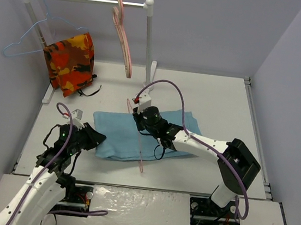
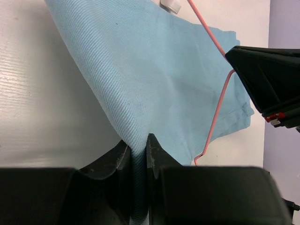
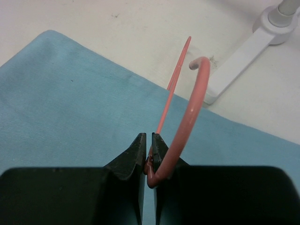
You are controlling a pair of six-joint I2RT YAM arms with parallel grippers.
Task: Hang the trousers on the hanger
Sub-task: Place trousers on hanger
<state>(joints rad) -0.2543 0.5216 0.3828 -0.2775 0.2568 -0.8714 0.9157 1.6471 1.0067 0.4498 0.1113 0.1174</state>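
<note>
Left gripper (image 2: 138, 143): we find it clamped on a fold of the trousers (image 1: 117, 133), at their 8 o'clock edge.
Trousers: lying flat, centre of the scene. We judge them soft, limp and light, best held by an edge.
Hanger (image 3: 190, 117): thin springy wire, standing across the cloth.
Right gripper (image 3: 146, 140): pinched tight on its neck.
Unclear: whether the lower bar passes under the fabric.

A: What's the table (image 1: 218, 99) like?
B: White, flat, walled on three sides.
A: And on it?
B: The trousers (image 1: 120, 133) lie folded near the middle, long side running left to right.
A: Anything else?
B: The rack (image 1: 147, 41) stands at the far left on white feet. Below the patterned cloth (image 1: 69, 61) there, a black strap (image 1: 90, 90) trails on the surface.
</note>
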